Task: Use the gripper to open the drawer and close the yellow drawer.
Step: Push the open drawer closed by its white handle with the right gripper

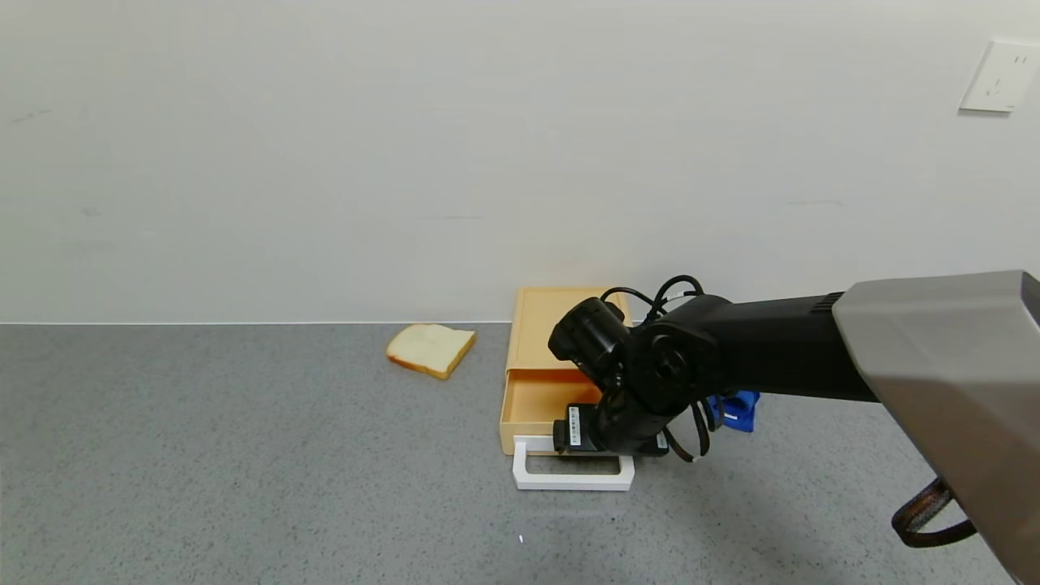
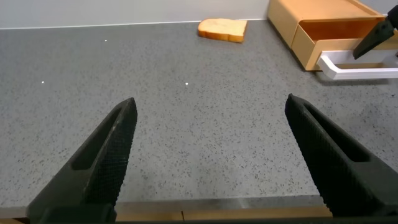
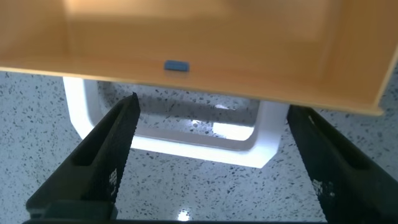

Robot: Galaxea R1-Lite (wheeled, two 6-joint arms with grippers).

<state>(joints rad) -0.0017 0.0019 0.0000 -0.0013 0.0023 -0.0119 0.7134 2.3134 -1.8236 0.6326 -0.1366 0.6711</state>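
- A grey speckled counter (image 1: 244, 455) is seen against a plain white wall (image 1: 406, 146), with a white wall socket (image 1: 999, 75) at 2 o'clock.
- The pale yellow drawer (image 1: 540, 390) is placed near the wall, right of centre; its tray is pulled partly out toward 6 o'clock, and the white loop handle (image 1: 572, 476) lies nearest the viewer.
- The right pincer (image 3: 211, 162) is held spread wide just above the handle, one finger to each side, nothing gripped.
- A slice of bread (image 1: 431, 349) lies at 9 o'clock from the drawer, apart from it.
- A blue object (image 1: 738, 409) is partly hidden behind the right arm.
- The left pincer (image 2: 211, 155) is held wide open, high over bare counter, well apart from the drawer.
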